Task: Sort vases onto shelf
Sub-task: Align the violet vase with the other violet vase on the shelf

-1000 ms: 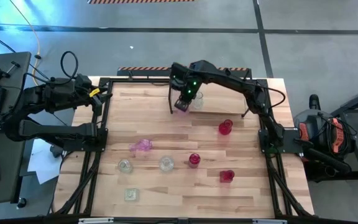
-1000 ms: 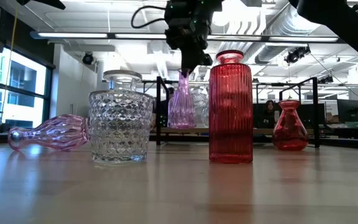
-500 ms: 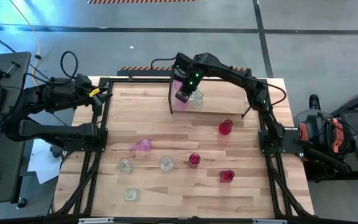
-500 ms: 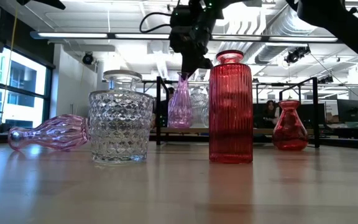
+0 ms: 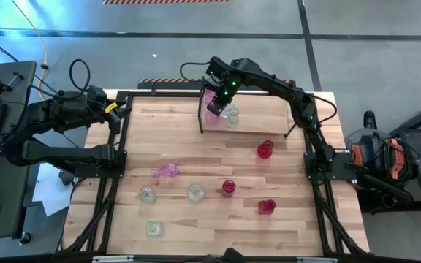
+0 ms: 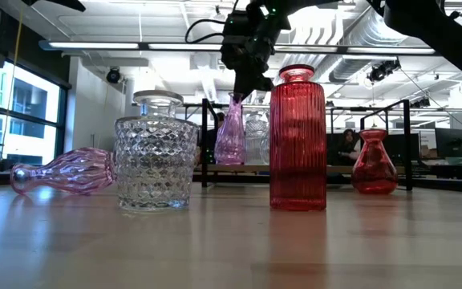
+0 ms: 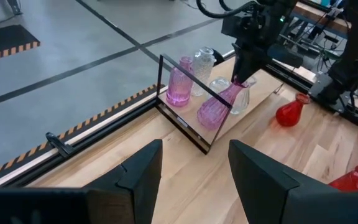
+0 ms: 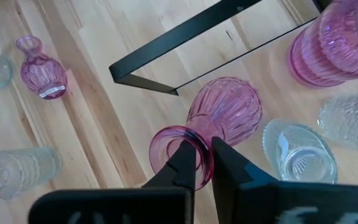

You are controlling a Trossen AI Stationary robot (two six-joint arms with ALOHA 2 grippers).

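At the shelf (image 5: 243, 124), right gripper (image 8: 202, 163) pinches pink vase (image 8: 219, 118) by its rim: brittle, slick glass, better gripped there. Left gripper (image 7: 194, 168) gapes, well away.

Shelf (image 5: 251, 124) stands at the table's far edge; its left end is crowded: 2 pink vases (image 7: 180, 83) and 2 clear vases (image 7: 204, 63) close together, the right gripper (image 8: 204, 163) pinching one pink vase's rim among them. Right half of the board is bare. Mid-table between shelf and the front row of vases (image 5: 195, 192) is open, apart from 1 red vase (image 5: 265, 150).
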